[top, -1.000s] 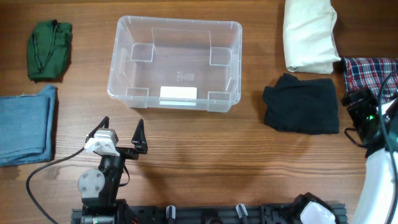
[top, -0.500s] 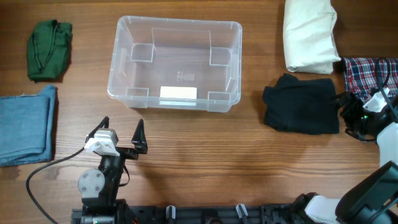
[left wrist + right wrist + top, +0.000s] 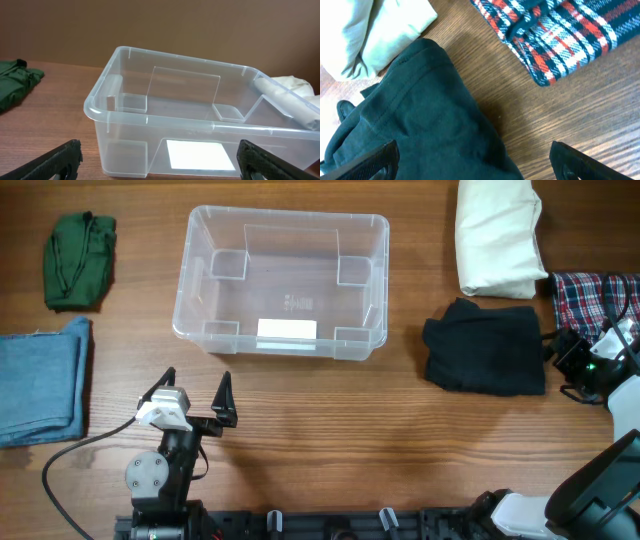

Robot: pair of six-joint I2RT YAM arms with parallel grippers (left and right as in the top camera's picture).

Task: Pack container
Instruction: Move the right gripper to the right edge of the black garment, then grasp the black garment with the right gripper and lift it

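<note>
Overhead, we see the empty container (image 3: 284, 216) by the tabletop's far edge, long axis left-right, well left of our right gripper (image 3: 566, 362), jaws spread beside the black garment (image 3: 485, 347); left gripper (image 3: 197, 380) jaws likewise spread.

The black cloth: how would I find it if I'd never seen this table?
Start at the big clear container in the middle of the wooden table and look to its right. The black cloth lies folded there, below a cream cloth and left of a checked cloth. It is the only plain black piece.
</note>
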